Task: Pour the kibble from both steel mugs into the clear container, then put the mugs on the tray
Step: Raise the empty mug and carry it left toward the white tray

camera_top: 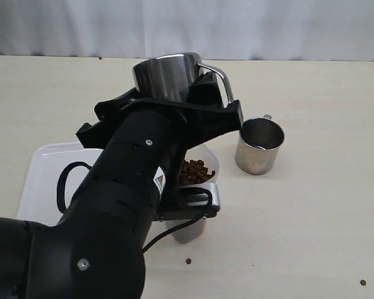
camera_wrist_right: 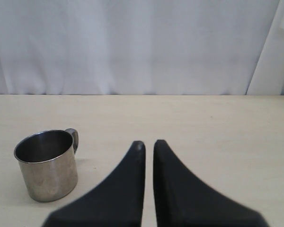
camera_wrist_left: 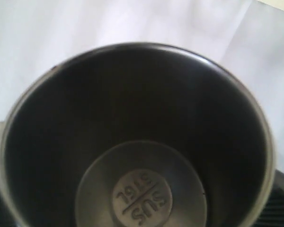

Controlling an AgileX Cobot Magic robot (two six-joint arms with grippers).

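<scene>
Left gripper point(camera_top: 199, 99) clamped on steel mug point(camera_top: 168, 75), raised and tipped above clear container point(camera_top: 206, 154). Mug interior bare. Kibble point(camera_top: 195, 170) in container. Second mug point(camera_top: 259, 146) upright on table, right of container, seemingly empty. Right gripper point(camera_wrist_right: 148, 143) fingers together, holding nothing. Pouring likely done. Neither mug on tray point(camera_top: 40, 171), far left. Arm hides container's lower part.

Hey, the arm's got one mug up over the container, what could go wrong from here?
1. The raised steel mug in the left end effector hangs just above the clear container, whose kibble looks close to the rim. Swinging toward the tray could clip it and spill.
2. The arm hides much of the tray in the exterior view, so the set-down might catch its rim.
3. A loose pellet already lies on the table.
</scene>
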